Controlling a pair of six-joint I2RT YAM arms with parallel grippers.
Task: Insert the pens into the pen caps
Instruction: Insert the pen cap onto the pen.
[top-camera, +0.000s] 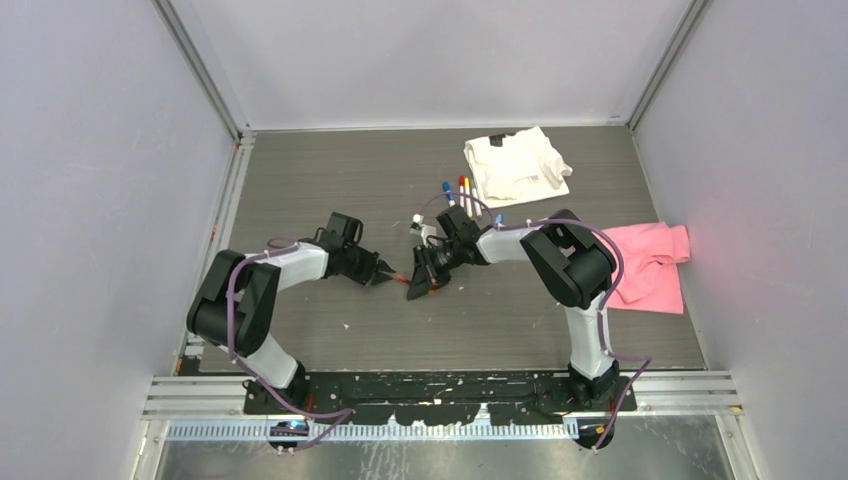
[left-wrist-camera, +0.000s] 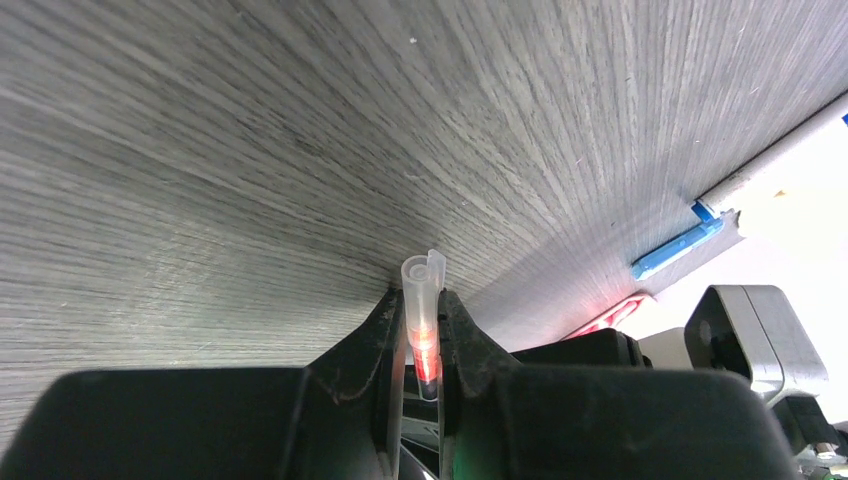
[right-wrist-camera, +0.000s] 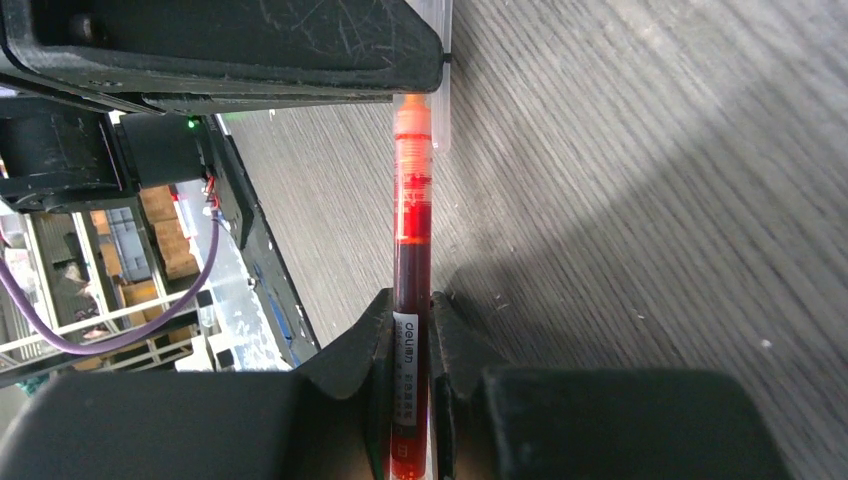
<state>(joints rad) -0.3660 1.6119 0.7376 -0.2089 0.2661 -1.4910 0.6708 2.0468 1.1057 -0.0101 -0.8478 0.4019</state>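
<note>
Right wrist view: your right end effector (right-wrist-camera: 410, 300) is closed narrowly on the red pen (right-wrist-camera: 411, 200). It grips the barrel low so the tip projects clear toward the left end effector (right-wrist-camera: 395, 55), which it reaches. Left wrist view: that one pinches a translucent pen cap (left-wrist-camera: 421, 285), red glowing inside, steadied for mating. Whether the tip is seated, you cannot tell. Remaining pens (top-camera: 461, 190) lie on the desk (top-camera: 300, 170) by the white cloth (top-camera: 515, 165), close together.

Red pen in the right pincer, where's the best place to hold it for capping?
Its rear barrel, pinched across the thin round body from both sides, as the right pincer holds the red pen now. That leaves the front end free and pointing straight at the cap in the left pincer.
</note>
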